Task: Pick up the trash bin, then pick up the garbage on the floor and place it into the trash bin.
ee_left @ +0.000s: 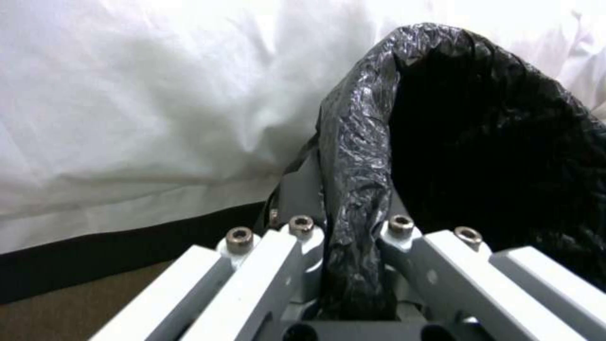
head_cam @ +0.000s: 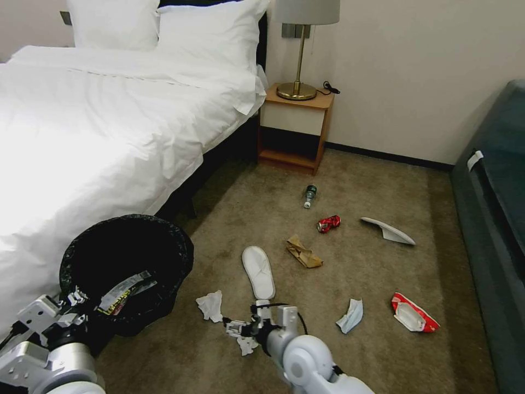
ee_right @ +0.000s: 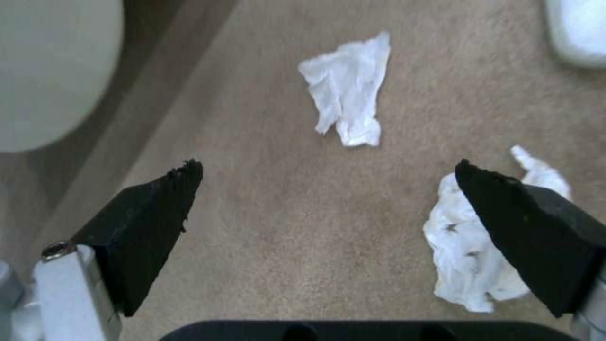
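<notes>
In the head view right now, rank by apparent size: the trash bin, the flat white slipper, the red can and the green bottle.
1. trash bin, nearest the camera, which enlarges it
2. flat white slipper
3. red can and green bottle: look alike, and the bottle lies farther off, so unranked

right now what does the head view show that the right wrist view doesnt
The head view alone shows the bed, the nightstand, the left gripper clamped on the trash bin rim, plus a red can, green bottle, brown paper bag and blue mask. The right wrist view alone shows the gap between the right gripper's black fingers, wide open. Both show two crumpled tissues on the carpet and a white slipper.
</notes>
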Controlling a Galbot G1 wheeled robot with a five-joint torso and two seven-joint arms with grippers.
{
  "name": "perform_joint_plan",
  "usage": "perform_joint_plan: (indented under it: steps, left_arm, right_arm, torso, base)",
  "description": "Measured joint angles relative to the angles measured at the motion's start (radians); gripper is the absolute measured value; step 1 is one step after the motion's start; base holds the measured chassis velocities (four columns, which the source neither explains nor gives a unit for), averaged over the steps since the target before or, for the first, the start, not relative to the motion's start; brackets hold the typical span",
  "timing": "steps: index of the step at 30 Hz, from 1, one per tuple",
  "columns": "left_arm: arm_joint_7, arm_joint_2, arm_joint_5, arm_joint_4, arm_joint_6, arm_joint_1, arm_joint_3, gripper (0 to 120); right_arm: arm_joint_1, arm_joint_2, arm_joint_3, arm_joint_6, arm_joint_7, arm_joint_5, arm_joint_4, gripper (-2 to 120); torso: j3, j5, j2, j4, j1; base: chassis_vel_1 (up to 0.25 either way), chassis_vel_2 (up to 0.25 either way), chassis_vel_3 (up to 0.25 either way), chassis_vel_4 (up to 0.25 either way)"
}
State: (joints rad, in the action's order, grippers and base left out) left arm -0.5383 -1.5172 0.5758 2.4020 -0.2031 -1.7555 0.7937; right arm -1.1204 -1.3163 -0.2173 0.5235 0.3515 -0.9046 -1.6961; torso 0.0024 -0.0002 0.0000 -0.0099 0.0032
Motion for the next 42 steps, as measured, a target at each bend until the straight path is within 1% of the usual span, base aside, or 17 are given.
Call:
perform_joint_plan:
  steps: [2, 3, 8, 18, 28, 35, 42]
  left_arm:
    - [0.000, -0.002, -0.002, 0.000, 0.000, -0.001, 0.000, 4]
    - [0.000, -0.002, -0.002, 0.000, 0.000, -0.001, 0.000, 4]
    - [0.000, -0.002, -0.003, 0.001, 0.000, -0.001, 0.002, 4]
    - [-0.001, -0.001, -0.002, 0.000, 0.000, 0.002, -0.001, 4]
    - [-0.001, 0.002, 0.000, 0.002, 0.001, -0.003, 0.001, 4]
    - [-0.001, 0.005, 0.000, 0.001, 0.001, -0.002, 0.000, 4]
    - [-0.001, 0.006, 0.001, -0.003, 0.002, 0.000, -0.003, 4]
  right_arm:
    - [0.024, -0.022, -0.013, 0.006, 0.001, -0.001, 0.057, 100]
    - [0.024, -0.022, -0.013, 0.006, 0.001, -0.001, 0.057, 100]
    - [0.054, -0.054, -0.015, 0.013, -0.010, 0.021, 0.144, 100]
    - [0.066, -0.089, -0.001, 0.019, -0.015, 0.074, 0.242, 100]
    - [0.066, -0.106, 0.015, 0.020, -0.012, 0.130, 0.281, 100]
    - [0.052, -0.099, 0.028, 0.018, -0.004, 0.169, 0.277, 100]
    - [0.036, -0.083, 0.035, 0.029, 0.030, 0.185, 0.260, 100]
  torso:
    - [0.000, 0.0000, 0.000, 0.0000, 0.000]
    - [0.000, 0.0000, 0.000, 0.0000, 0.000]
    - [0.000, 0.0000, 0.000, 0.0000, 0.000]
    - [0.000, 0.0001, 0.000, -0.0001, 0.000]
    - [0.000, 0.0001, 0.000, 0.0000, 0.000]
    - [0.000, 0.0002, 0.000, -0.0001, 0.000]
    - [0.000, 0.0002, 0.000, -0.0001, 0.000]
  base:
    - [0.000, 0.000, 0.000, 0.000]
    - [0.000, 0.000, 0.000, 0.000]
    - [0.000, 0.000, 0.000, 0.000]
    - [0.000, 0.000, 0.000, 0.000]
    - [0.000, 0.000, 0.000, 0.000]
    - [0.000, 0.000, 0.000, 0.000]
    - [0.000, 0.000, 0.000, 0.000]
